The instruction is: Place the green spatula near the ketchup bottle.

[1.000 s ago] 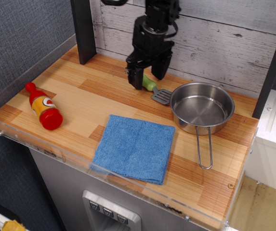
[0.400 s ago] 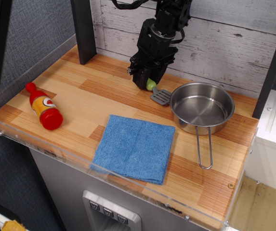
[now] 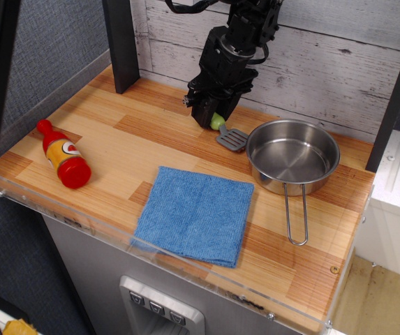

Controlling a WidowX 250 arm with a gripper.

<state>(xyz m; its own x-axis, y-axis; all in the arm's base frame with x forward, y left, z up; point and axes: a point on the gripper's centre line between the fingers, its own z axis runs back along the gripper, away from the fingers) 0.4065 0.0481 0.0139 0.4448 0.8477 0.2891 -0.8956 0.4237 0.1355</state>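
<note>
The green spatula lies at the back of the wooden table, just left of the steel pan. Only the end of its light-green handle and its grey slotted blade show. My black gripper is down over the handle with its fingers closed around it. The ketchup bottle, red with a yellow-orange label, lies on its side near the table's left edge, far from the gripper.
A steel pan with a wire handle stands at the right. A blue cloth lies at the front middle. A dark post stands at the back left. A clear rim runs along the front edge.
The gripper was open and astride the green handle; it has since closed on it and turned slightly. The spatula blade has shifted a little to the left.
</note>
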